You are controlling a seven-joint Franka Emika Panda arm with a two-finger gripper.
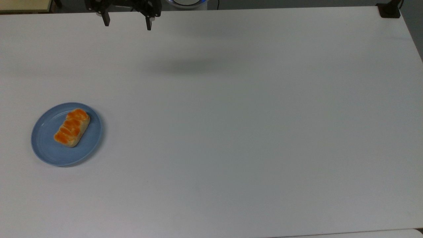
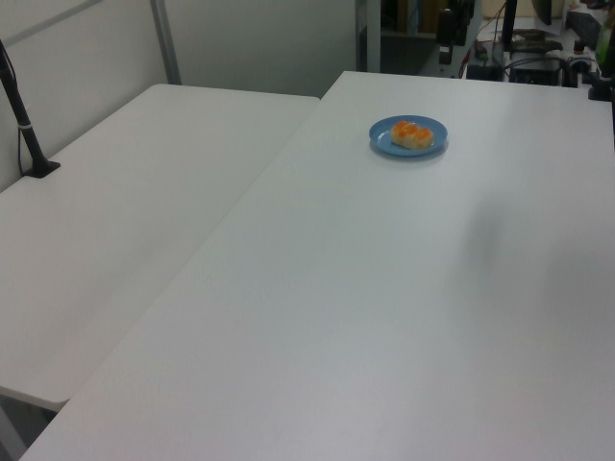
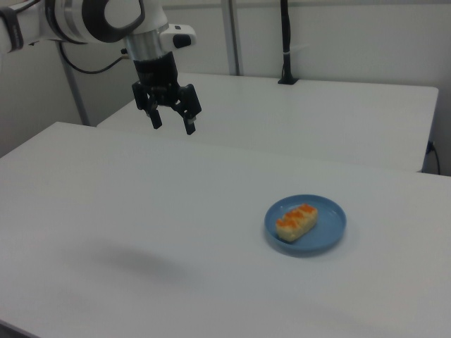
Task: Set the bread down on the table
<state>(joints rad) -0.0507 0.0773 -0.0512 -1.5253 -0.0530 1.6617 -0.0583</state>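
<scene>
Two white surfaces show. The tabletop (image 1: 251,132) that carries the things is the larger one in each picture, plain and matte. A second table (image 2: 125,221) of the same white stands right against it, on the left view's left and behind it in the right view; a black stand (image 2: 24,125) with a cable rises from that second table.

One robot arm (image 3: 84,21), white with dark joints, reaches in from the right view's upper left. It ends in one black pincer (image 3: 171,127), pointing down and hanging well above the tabletop with nothing in it; its two fingers stand apart. In the top view the pincer (image 1: 127,24) sits at the upper edge, and a soft shadow (image 1: 188,67) lies on the tabletop below and to its right in the top view.

One round blue plate (image 1: 44,145) rests on the tabletop, near the top view's left edge and well apart from the pincer.

One bread (image 1: 72,127) lies on the plate, lengthwise on a slant, its orange segmented top facing up and its pale sides showing. It touches only the plate.
</scene>
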